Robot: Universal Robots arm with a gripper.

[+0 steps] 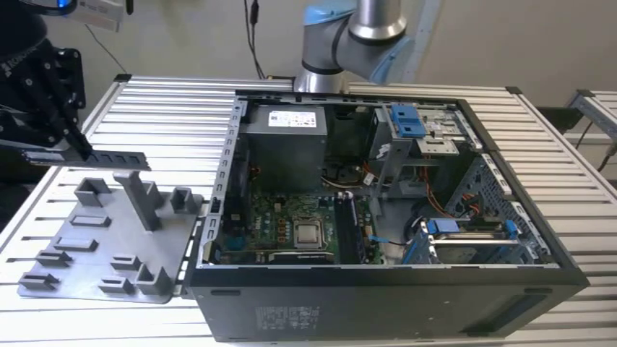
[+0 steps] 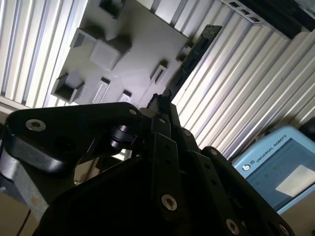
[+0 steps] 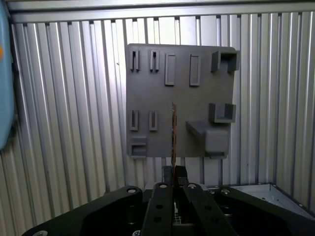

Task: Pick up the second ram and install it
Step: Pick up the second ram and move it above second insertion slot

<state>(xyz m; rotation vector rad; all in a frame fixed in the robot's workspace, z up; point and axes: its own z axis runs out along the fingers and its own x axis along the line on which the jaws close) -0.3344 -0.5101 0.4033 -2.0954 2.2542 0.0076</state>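
While above grey fixture plate [image 1: 92, 249], claw [image 3: 173, 171] pinched tight on second ram [image 1: 121, 159].

Looking down from some way off in the exterior view, over the desk [image 1: 173, 94] and open computer case [image 1: 386, 217]. Peering past the tool [image 3: 173, 171] [image 2: 165, 96] in both wrist views (one squarely, one obliquely), sharing the grey tray [image 3: 147, 88] [image 2: 133, 54] close by.
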